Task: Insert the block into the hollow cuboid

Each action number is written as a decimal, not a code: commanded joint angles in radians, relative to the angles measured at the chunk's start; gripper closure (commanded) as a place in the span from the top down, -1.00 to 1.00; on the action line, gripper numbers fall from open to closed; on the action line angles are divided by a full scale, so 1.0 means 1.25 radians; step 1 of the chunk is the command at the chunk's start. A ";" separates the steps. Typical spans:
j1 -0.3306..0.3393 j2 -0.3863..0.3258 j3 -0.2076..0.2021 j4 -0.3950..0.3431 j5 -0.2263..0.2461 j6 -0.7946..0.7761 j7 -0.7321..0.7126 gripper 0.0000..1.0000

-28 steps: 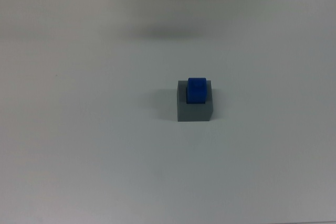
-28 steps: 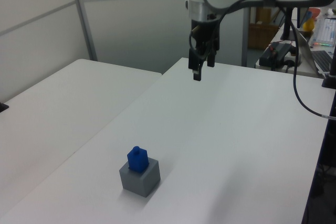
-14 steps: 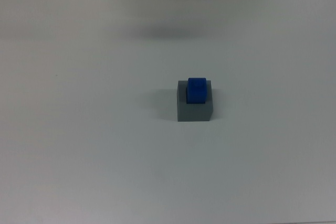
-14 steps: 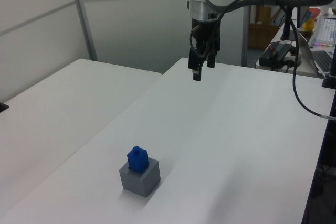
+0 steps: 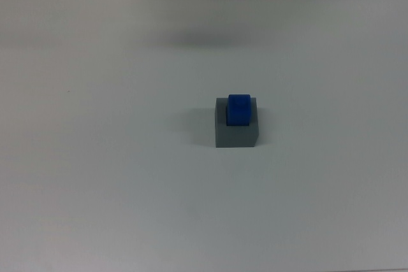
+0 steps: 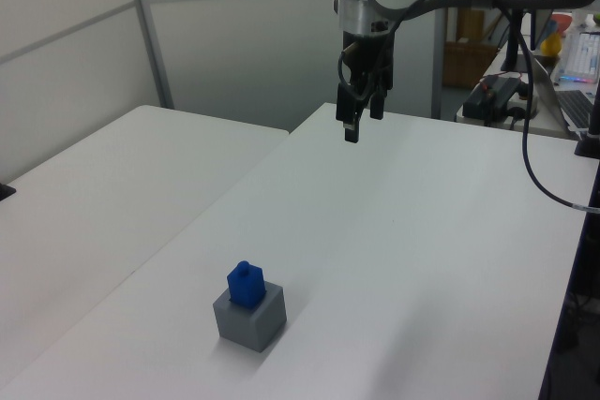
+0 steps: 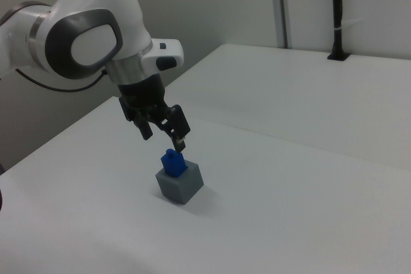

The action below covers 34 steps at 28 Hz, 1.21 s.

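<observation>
One block (image 6: 245, 284) seated upright in cuboid (image 6: 250, 316) recess, top protruding; task looks done. End effector (image 6: 360, 128) high, well apart, fingers parted, empty, clear of tabletop (image 6: 422, 231).

block (image 6: 244, 285) upright in the hollow cuboid (image 6: 250, 318) on the table (image 6: 403, 231); claw (image 6: 362, 122) well apart, above
</observation>
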 commanded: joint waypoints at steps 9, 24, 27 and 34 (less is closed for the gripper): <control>-0.032 0.033 0.004 0.058 0.024 -0.010 -0.003 1.00; -0.030 0.036 0.005 0.057 0.024 -0.007 -0.003 1.00; -0.030 0.036 0.005 0.057 0.024 -0.009 -0.003 1.00; -0.030 0.036 0.005 0.057 0.024 -0.010 -0.002 1.00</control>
